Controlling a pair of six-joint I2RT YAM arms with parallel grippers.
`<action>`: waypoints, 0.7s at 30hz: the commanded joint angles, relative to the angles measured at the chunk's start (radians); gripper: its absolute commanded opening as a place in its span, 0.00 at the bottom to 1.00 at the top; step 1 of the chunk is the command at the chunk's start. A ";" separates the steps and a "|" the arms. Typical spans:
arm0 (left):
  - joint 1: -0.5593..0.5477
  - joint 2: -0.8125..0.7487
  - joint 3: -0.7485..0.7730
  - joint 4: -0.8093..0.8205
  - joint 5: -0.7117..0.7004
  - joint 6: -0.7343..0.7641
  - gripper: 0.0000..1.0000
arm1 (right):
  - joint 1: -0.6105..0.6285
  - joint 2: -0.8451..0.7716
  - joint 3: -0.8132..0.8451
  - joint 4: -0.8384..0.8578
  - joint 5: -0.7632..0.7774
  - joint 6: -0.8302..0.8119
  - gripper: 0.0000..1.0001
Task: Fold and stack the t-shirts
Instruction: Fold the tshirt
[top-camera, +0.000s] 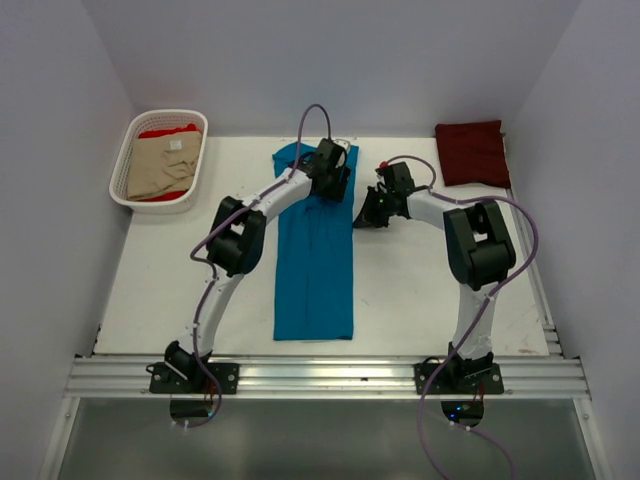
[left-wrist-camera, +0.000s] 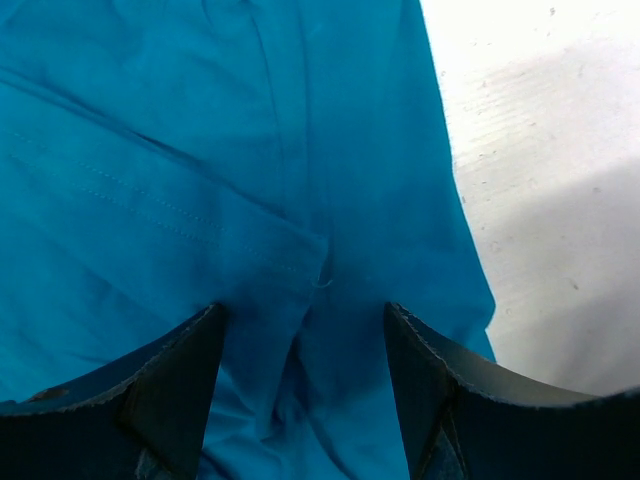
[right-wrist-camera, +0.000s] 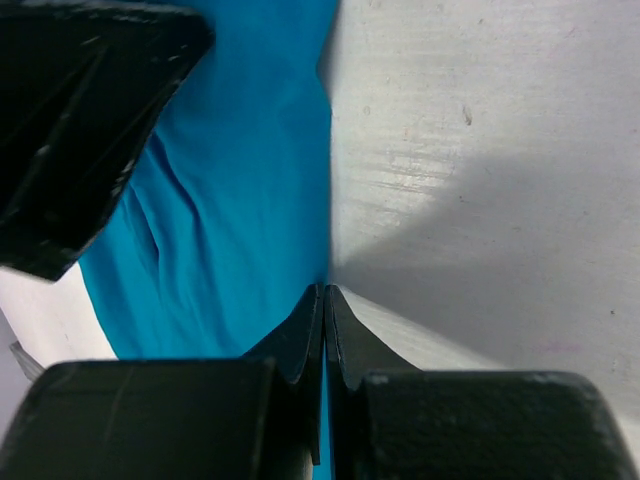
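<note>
The teal-blue t-shirt lies folded into a long narrow strip down the middle of the table. My left gripper is low over its far end, open, its fingers astride a bunched fold of teal cloth, as the left wrist view shows. My right gripper is at the strip's right edge near the far end. In the right wrist view it is shut and empty, with the teal cloth beneath it. The dark maroon t-shirt lies folded at the back right.
A white slotted basket stands at the back left, holding the beige t-shirt on top of the bright red one. The white table ends in a metal rail at the near edge. Walls close in on both sides.
</note>
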 joint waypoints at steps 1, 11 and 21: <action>0.011 0.013 0.058 0.033 -0.022 0.030 0.69 | 0.012 -0.029 -0.011 0.040 -0.036 0.011 0.00; 0.014 -0.054 0.001 0.084 -0.021 0.027 0.70 | 0.047 -0.161 -0.059 0.154 -0.175 0.005 0.00; 0.034 -0.019 0.001 0.079 -0.068 0.018 0.67 | 0.050 -0.044 -0.048 0.160 -0.174 0.024 0.00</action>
